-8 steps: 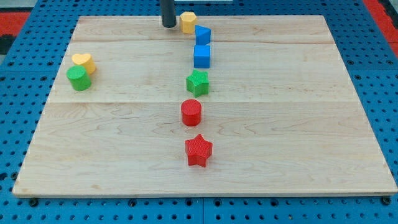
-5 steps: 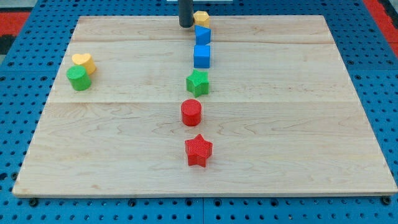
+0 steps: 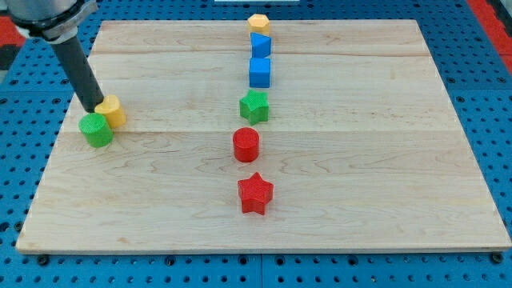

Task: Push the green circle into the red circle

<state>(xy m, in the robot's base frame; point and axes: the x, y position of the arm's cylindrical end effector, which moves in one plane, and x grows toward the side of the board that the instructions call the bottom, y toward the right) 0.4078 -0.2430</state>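
Note:
The green circle [image 3: 98, 130] sits near the board's left edge, with the yellow heart [image 3: 112, 111] touching its upper right. My tip [image 3: 90, 109] rests just above the green circle and at the left side of the yellow heart, seemingly touching both. The red circle [image 3: 246, 145] stands at the board's middle, far to the right of the green circle.
A column of blocks runs down the middle: yellow hexagon [image 3: 258, 23], blue block [image 3: 261, 44], blue cube [image 3: 259, 72], green star [image 3: 254, 106], then the red circle and red star [image 3: 255, 193]. The wooden board [image 3: 384, 160] lies on blue pegboard.
My tip has swung from the view's top, beside the yellow hexagon, to the left side. The green circle and yellow heart have shifted downward, the circle slightly left and the heart slightly right. The yellow hexagon was nudged right.

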